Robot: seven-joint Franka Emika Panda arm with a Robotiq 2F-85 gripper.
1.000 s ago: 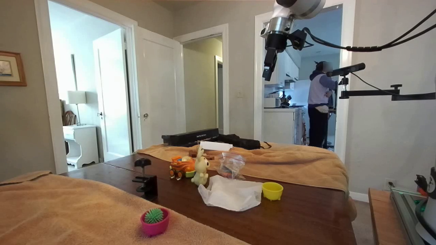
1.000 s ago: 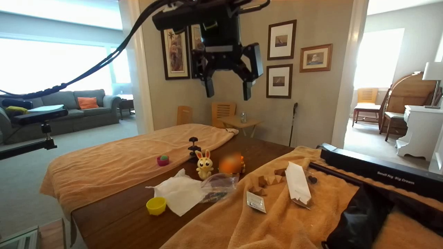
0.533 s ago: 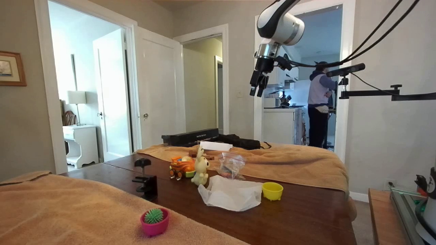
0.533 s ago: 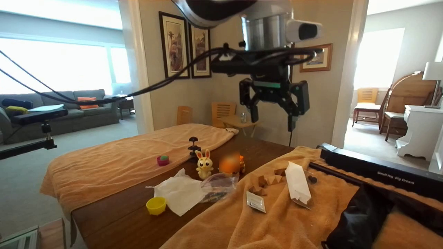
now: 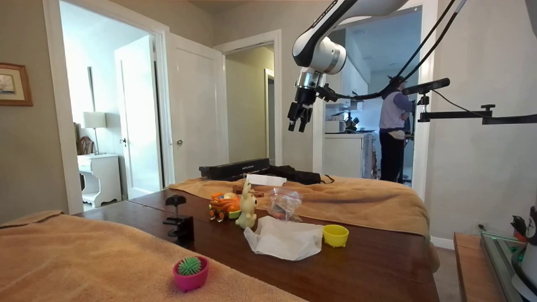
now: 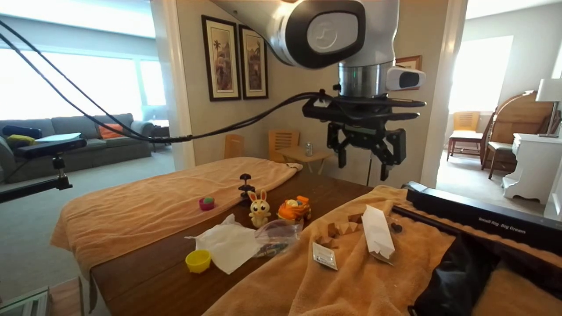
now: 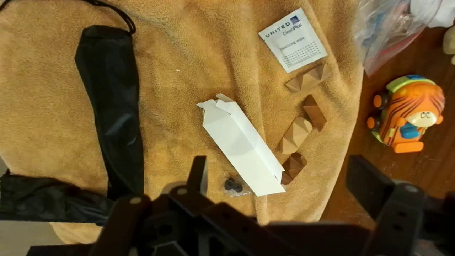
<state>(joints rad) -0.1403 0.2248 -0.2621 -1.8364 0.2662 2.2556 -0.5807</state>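
The pincer [image 6: 363, 172] hangs above the tan towel [image 7: 170, 106], jaws wide apart. In the wrist view the white box [image 7: 241, 149] lies on that towel; around it, brown faceted pieces [image 7: 296, 135] crowd one to four o'clock, the wipe packet [image 7: 293, 41] sits at one, the black pouch [image 7: 115, 96] past nine, the orange toy car [image 7: 412, 110] on the dark surface [image 7: 437, 163] before three, the clear bag [image 7: 385, 39] at two.

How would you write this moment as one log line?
gripper: open, empty; contact: none; wrist view: white box on towel, orange toy on table
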